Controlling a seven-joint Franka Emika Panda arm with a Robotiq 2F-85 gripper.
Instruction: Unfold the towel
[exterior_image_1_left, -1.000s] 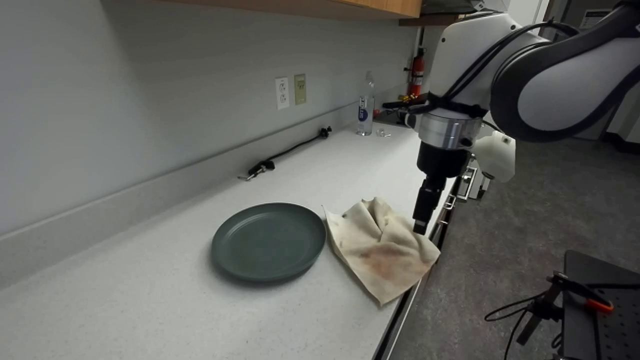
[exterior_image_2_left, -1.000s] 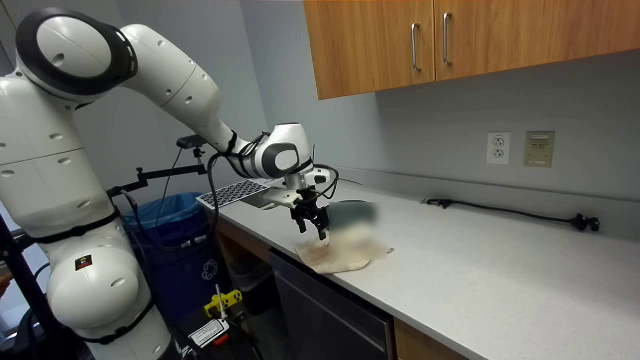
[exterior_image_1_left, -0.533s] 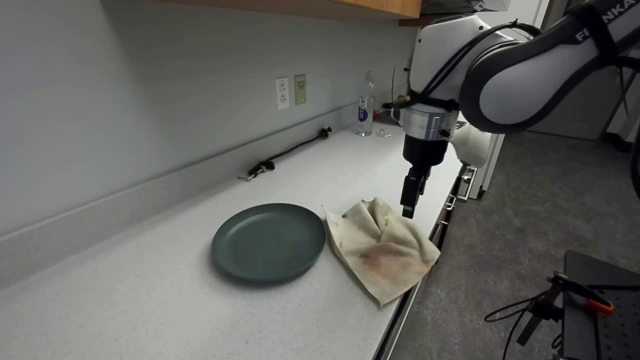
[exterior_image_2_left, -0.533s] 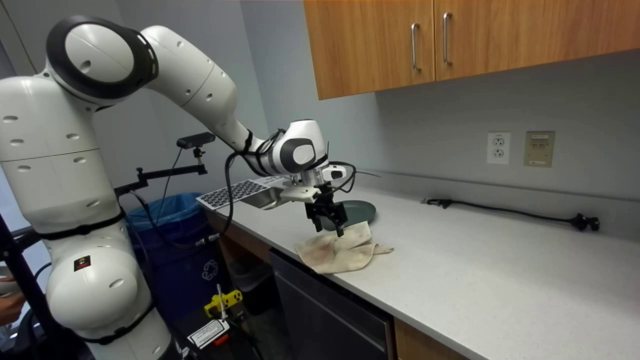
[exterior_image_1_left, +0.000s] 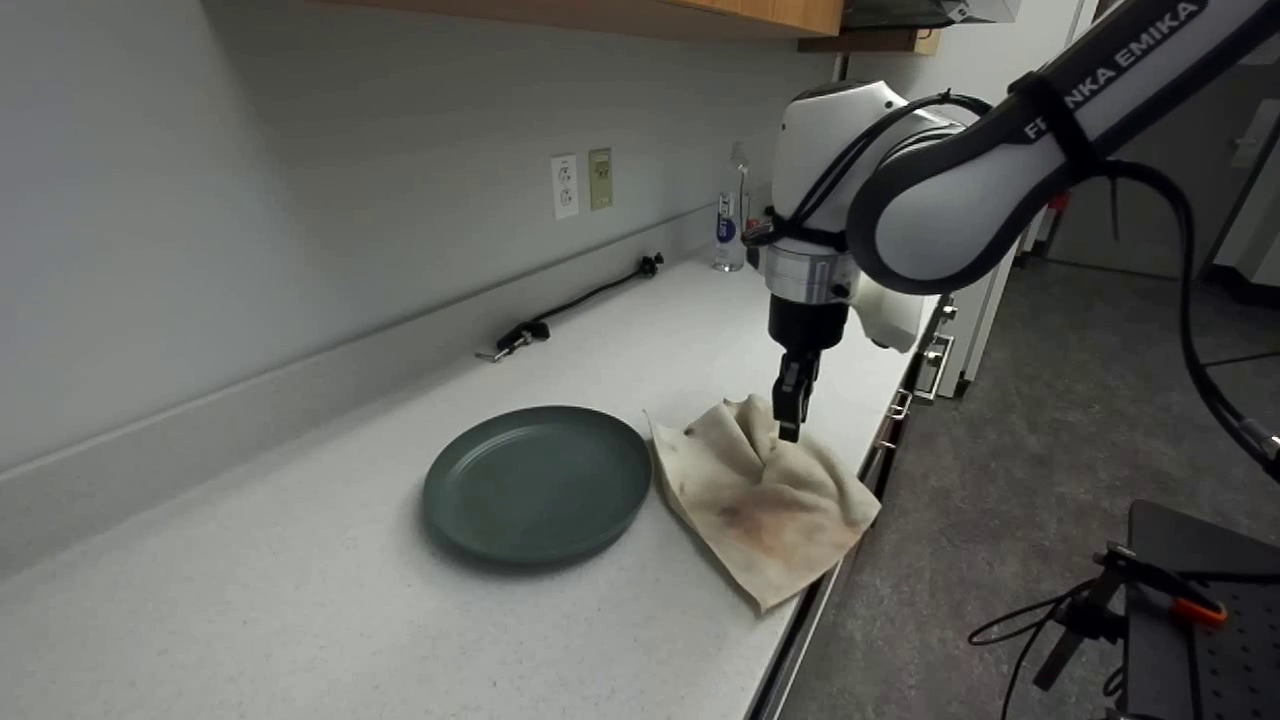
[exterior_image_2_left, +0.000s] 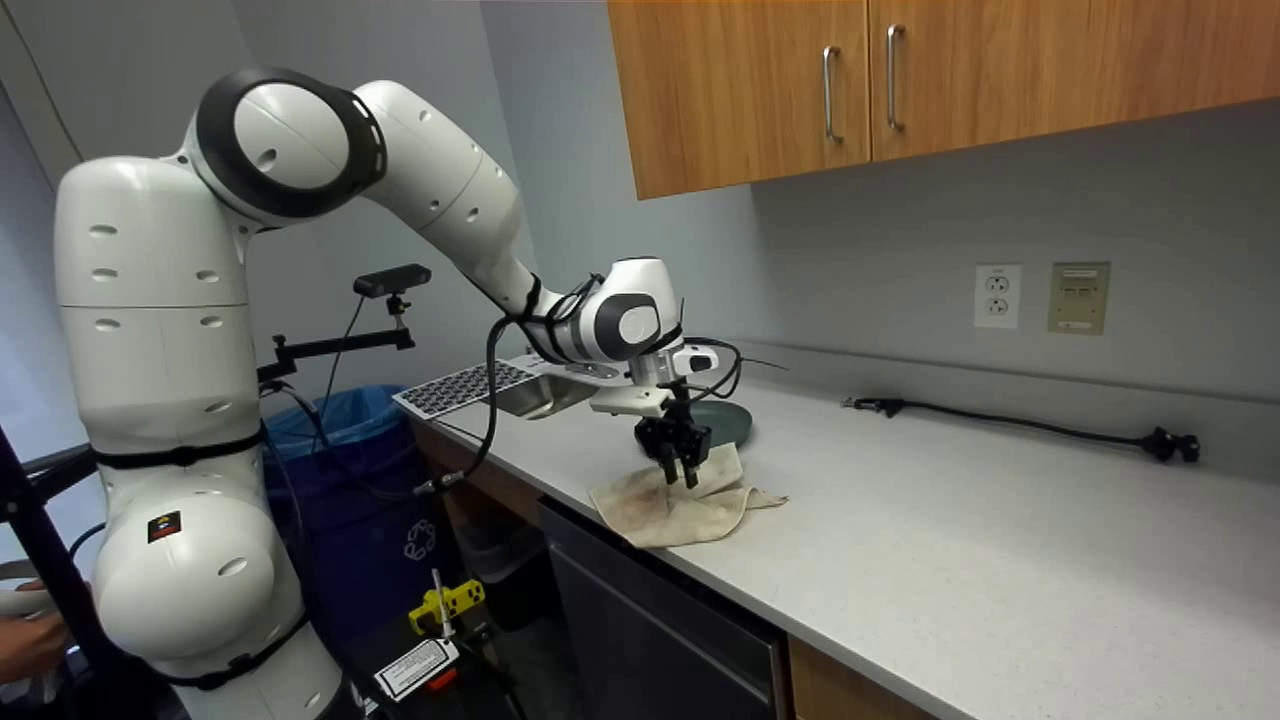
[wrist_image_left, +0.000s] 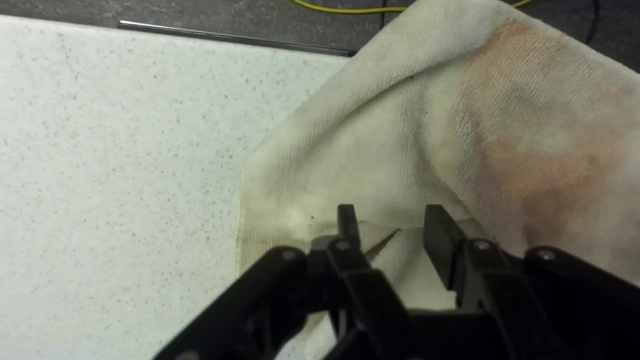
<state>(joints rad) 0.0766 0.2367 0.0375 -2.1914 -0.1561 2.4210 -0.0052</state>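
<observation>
Just below the Robotiq gripper (wrist_image_left: 392, 220) lies the beige towel (exterior_image_1_left: 765, 525), rumpled, with creases under the fingertips (wrist_image_left: 347, 221) and a reddish-brown stain (wrist_image_left: 550, 170) off to one side of them. It rests on the speckled white countertop (wrist_image_left: 115, 150) and, on the floor side of the gripper, reaches the front edge. The jaws stand parted, closing, with cloth showing through the gap; whether the tips touch it, I cannot tell. On the wall side of the gripper, near the towel, sits a round dark green plate (exterior_image_1_left: 540, 485); whether plate and cloth touch is unclear. Farther out that way, a black cable (exterior_image_2_left: 1010, 421) with bulky ends lies along the backsplash (exterior_image_2_left: 960, 386), below a white duplex outlet (exterior_image_2_left: 997, 296) and a beige cover panel (exterior_image_2_left: 1079, 298) beside it. Well behind the gripper, in an exterior view, a clear plastic bottle (exterior_image_1_left: 727, 240) with a blue-and-white label stands upright. Higher than the gripper hangs a wooden wall cabinet (exterior_image_2_left: 740, 90) with two metal handles. Lower than the gripper, toward the robot's base, a blue recycling bin (exterior_image_2_left: 370, 560) stands on the floor, with a bracket-mounted camera (exterior_image_2_left: 393, 281) showing above it.
</observation>
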